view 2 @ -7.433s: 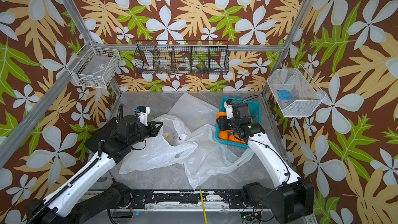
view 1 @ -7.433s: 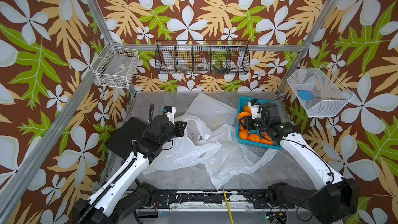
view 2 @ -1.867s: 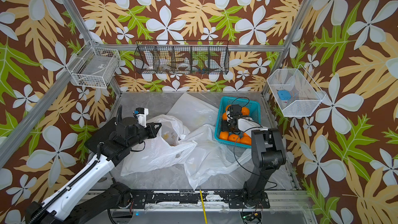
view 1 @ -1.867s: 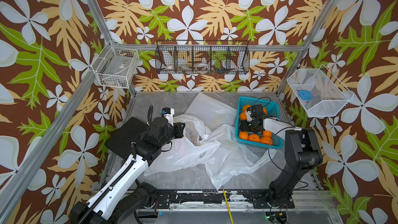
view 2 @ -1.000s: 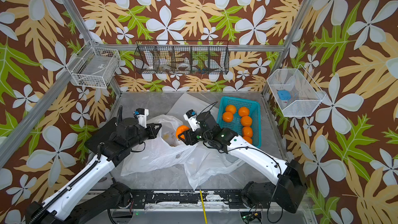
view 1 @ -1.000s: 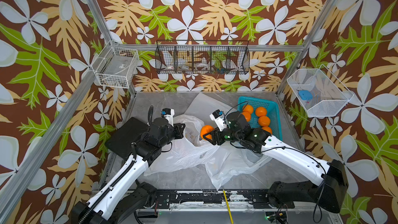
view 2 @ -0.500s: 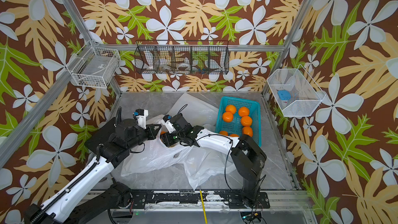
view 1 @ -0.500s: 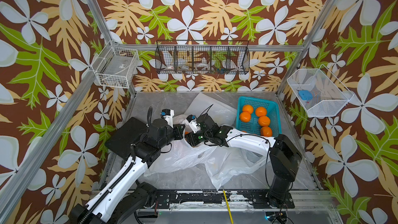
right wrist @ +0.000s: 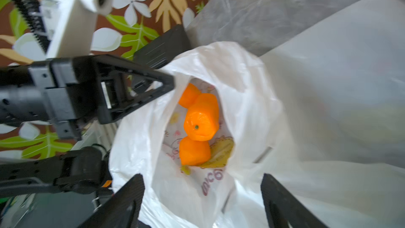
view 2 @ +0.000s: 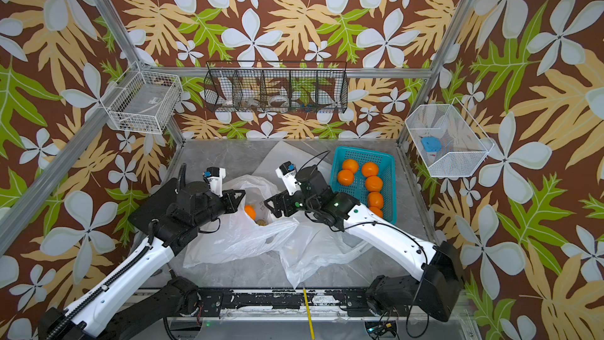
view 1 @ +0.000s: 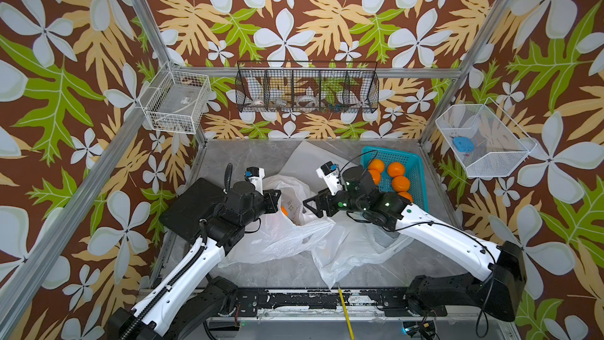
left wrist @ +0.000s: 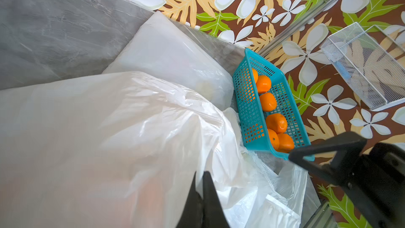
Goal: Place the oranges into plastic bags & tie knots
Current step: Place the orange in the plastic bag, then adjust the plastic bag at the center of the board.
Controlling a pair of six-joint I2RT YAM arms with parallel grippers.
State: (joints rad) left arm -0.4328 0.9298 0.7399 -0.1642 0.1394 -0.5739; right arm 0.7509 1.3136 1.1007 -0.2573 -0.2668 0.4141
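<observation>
My right gripper [right wrist: 201, 180] has just let go. A second ago it carried an orange, and now its jaws stand spread and empty over the mouth of the plastic bag [right wrist: 241, 73]. That fruit lies inside among three oranges [right wrist: 201, 119]. My left gripper [left wrist: 199, 177], pressed together on the bag's rim, keeps the mouth open. Farther off, the teal basket [view 1: 415, 165] near the back of the desk [view 1: 248, 155] still holds six, so I judge more loading comes before any knot.
</observation>
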